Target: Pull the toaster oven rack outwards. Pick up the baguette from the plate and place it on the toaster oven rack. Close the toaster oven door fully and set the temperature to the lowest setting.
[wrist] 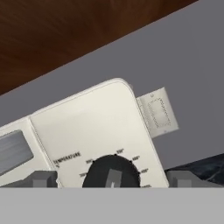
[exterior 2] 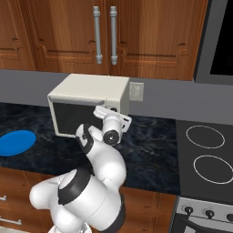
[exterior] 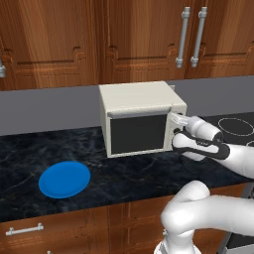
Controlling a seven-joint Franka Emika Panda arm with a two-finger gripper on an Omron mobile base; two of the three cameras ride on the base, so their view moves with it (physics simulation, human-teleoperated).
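pincer (wrist: 112,179) spread wide, empty, straddling the temperature knob (wrist: 113,171) dead ahead between the tips. toaster oven (exterior: 141,116) at the bench's back edge, long axis along that edge, toaster oven door (exterior: 138,133) shut, facing the front edge. blue plate (exterior: 64,179) bare, near the front edge.

The toaster oven (exterior 2: 86,98) sits door shut on dark counter (exterior 2: 150,145) — blue plate (exterior 2: 16,142) far left.
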